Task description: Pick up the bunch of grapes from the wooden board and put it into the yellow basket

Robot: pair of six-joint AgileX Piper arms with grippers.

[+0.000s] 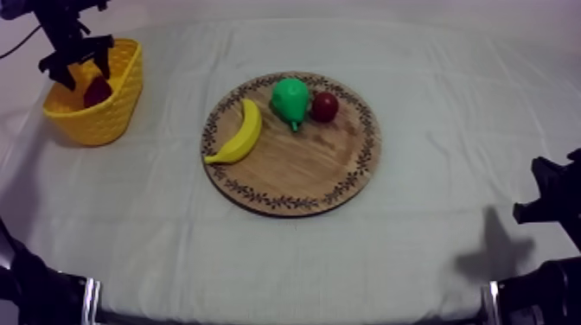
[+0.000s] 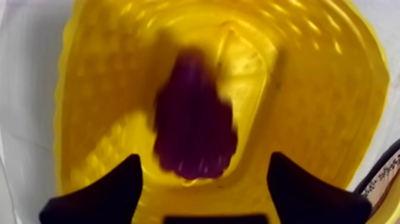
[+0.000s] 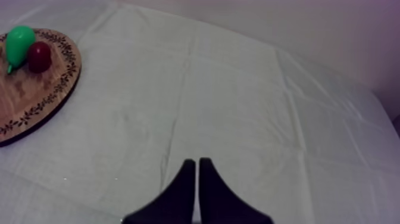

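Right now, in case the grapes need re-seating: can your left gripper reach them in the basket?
Probably yes: the left gripper hangs open above the bunch of grapes in the yellow basket, nothing between.

The table [image 1: 285, 259] is being covered by a grey-white cloth [image 1: 450, 130] that is being crossed by long fold creases. It is being lit softly, a dim shadow [image 1: 494, 256] is being cast near its front right edge, and a pale wall [image 3: 286, 30] is being seen beyond.
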